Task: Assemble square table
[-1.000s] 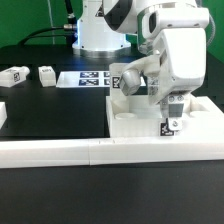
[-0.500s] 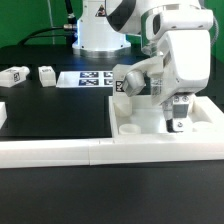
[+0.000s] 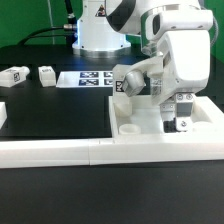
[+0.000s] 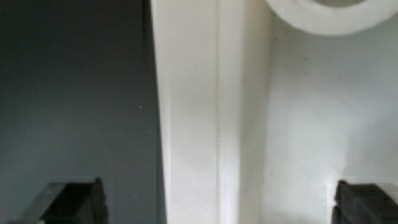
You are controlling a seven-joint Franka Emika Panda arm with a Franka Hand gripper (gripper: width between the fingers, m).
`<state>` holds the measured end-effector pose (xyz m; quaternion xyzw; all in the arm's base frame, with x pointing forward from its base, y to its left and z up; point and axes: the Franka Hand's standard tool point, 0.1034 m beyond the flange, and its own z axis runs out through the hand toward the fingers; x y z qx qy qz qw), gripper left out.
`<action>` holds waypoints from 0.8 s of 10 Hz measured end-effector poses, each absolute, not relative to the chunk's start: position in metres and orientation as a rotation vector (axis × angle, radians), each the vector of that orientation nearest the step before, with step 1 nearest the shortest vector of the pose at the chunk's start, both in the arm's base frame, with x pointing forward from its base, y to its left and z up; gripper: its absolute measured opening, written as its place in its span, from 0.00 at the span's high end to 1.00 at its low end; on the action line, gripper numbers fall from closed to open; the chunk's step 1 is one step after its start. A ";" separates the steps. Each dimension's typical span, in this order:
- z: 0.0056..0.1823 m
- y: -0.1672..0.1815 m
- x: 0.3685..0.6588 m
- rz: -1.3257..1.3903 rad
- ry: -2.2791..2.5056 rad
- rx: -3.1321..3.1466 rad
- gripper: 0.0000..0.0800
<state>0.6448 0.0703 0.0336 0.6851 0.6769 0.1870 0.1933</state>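
gripper [image 3: 179, 114] sits low over the table top [image 3: 140, 112], fingers [image 4: 71, 202] spread wide, nothing pinched between them. table top lies flat at the exterior view's right, front edge against the white bar [image 3: 60, 152], a front socket [image 3: 130, 128] facing up and empty. reads as table top positioned, one leg fitted. next: lift clear, go for a leg [image 3: 47, 74] well apart at the exterior view's left, grab it square.

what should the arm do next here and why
Probably lift the gripper straight up, clear of the tagged leg. Its jaws stand open, holding nothing, and that leg stands upright on the square tabletop right beneath it. Two loose legs lie at the exterior view's left, likely next.
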 end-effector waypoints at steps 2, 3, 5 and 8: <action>0.034 0.070 0.645 0.525 1.899 1.922 0.19; 0.034 0.070 0.645 0.525 1.899 1.922 0.19; 0.034 0.070 0.645 0.524 1.899 1.923 0.19; 0.089 0.050 0.638 0.488 1.854 1.973 0.19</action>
